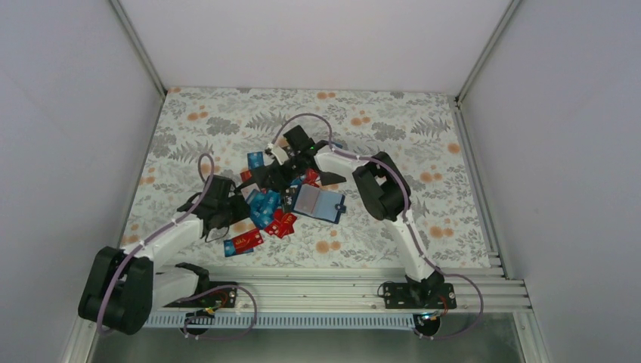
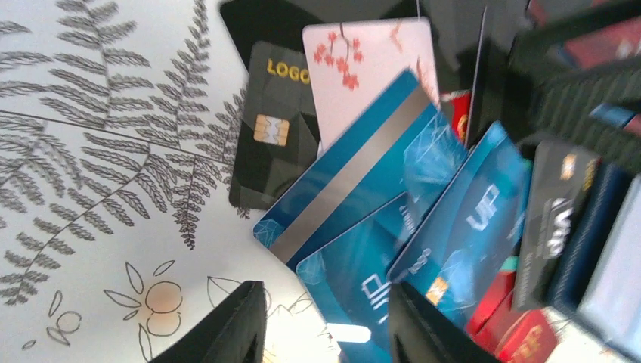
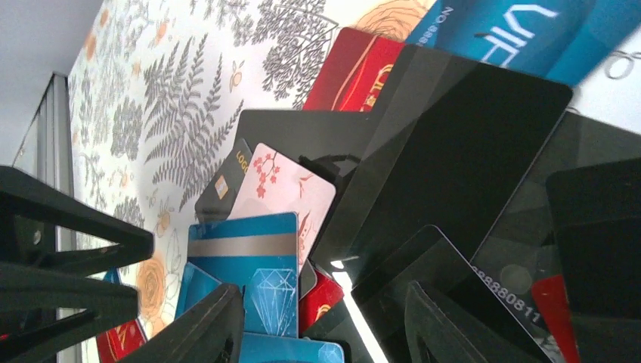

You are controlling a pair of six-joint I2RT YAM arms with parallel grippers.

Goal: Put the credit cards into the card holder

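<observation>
The credit cards (image 1: 266, 206) lie in a loose overlapping heap mid-table, blue, red and black. The card holder (image 1: 318, 203) lies open to the right of the heap, light blue inside with a navy border. My left gripper (image 1: 236, 209) is at the heap's left edge. In the left wrist view it (image 2: 325, 333) is open and empty, its jaws astride the corner of a blue card (image 2: 378, 287). My right gripper (image 1: 263, 178) is over the heap's far side. In the right wrist view it (image 3: 325, 333) is open and empty above black cards (image 3: 453, 144) and a blue diamond card (image 3: 253, 272).
A black LOGO card (image 2: 272, 128) and a pink-white card (image 2: 370, 68) lie at the heap's edge on the floral cloth (image 1: 393, 121). A few red and blue cards (image 1: 243, 242) lie apart near the front rail. The other arm's dark fingers (image 3: 60, 257) show left in the right wrist view.
</observation>
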